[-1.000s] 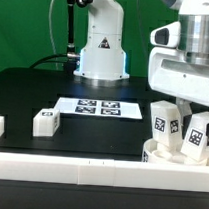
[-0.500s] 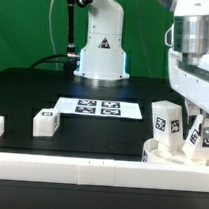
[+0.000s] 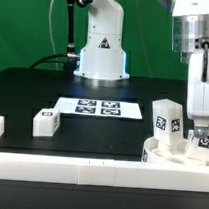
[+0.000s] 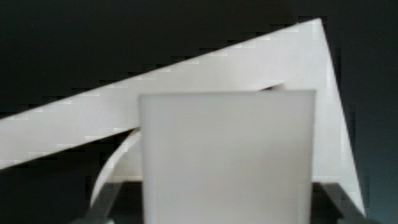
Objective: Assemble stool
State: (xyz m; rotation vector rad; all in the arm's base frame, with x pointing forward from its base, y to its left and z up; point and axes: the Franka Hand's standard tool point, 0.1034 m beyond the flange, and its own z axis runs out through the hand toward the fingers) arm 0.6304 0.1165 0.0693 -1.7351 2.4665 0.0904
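Down at the exterior view's right edge, the gripper point(image 3: 201, 128) has its jaws pinched on a white leg point(image 4: 228, 150) right at the round seat point(image 3: 160, 154); looks stiff, light, slick plastic, so squeeze its flat sides squarely

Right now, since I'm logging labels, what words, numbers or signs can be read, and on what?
No words or numbers are readable anywhere.
Warning triangle on the robot base: symbol too small to read.
Square tags on the marker board, loose leg, upright leg and held leg: patterns, no text.
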